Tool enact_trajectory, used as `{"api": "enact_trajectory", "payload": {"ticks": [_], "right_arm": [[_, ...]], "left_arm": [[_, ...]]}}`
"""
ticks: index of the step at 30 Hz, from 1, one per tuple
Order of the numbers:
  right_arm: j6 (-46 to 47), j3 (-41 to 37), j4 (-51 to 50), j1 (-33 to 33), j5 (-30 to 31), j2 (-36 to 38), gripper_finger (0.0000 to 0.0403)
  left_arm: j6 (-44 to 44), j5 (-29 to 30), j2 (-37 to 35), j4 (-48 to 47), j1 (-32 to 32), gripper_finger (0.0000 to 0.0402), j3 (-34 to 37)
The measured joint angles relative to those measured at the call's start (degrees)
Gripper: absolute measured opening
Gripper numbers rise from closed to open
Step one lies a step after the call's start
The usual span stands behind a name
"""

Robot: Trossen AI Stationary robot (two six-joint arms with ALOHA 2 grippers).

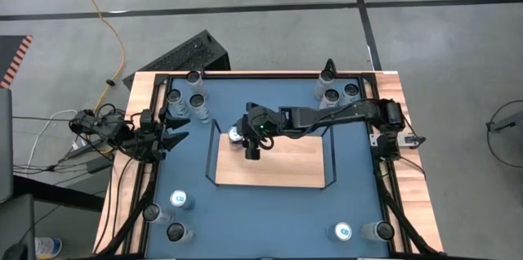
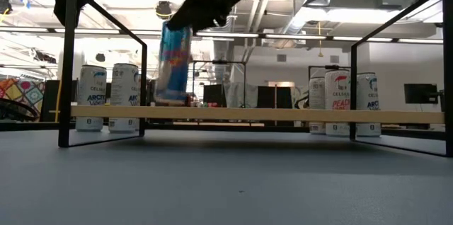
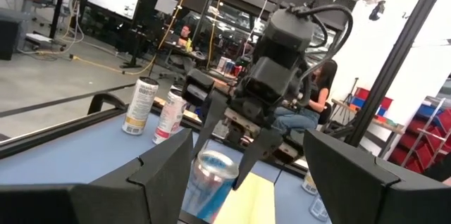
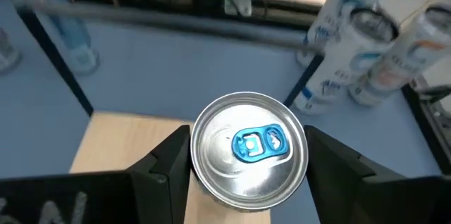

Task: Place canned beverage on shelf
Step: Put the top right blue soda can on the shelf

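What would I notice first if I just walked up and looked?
The right end effector gripping a blue can at the wooden shelf's back left corner, the can tilted with its base at the board. Next, the clusters of cans at the blue table's corners.

Bright, even overhead lighting, with shadows soft.
Ceiling strip lights (image 2: 396,14) blew out white in the low view; the can (image 4: 248,152) showed glare on its top, and its background was blurred.
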State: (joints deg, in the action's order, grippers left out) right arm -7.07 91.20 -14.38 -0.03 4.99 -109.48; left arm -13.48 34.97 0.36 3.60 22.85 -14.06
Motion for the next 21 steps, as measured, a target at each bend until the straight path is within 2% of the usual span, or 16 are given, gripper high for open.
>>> {"api": "enact_trajectory", "payload": {"ticks": [7, 21], "right_arm": [[0.0, 0.0, 3.2, -0.5, -0.6, -2.3, 0.0215], [-0.1, 0.0, 4.4, -1.3, -0.9, -1.9, 0.0215]], "left_arm": [[0.1, 0.2, 0.0, 0.0, 0.0, 0.0256, 0.0], [0.2, 0.3, 0.0, -0.1, 0.0, 0.0256, 0.0]]}}
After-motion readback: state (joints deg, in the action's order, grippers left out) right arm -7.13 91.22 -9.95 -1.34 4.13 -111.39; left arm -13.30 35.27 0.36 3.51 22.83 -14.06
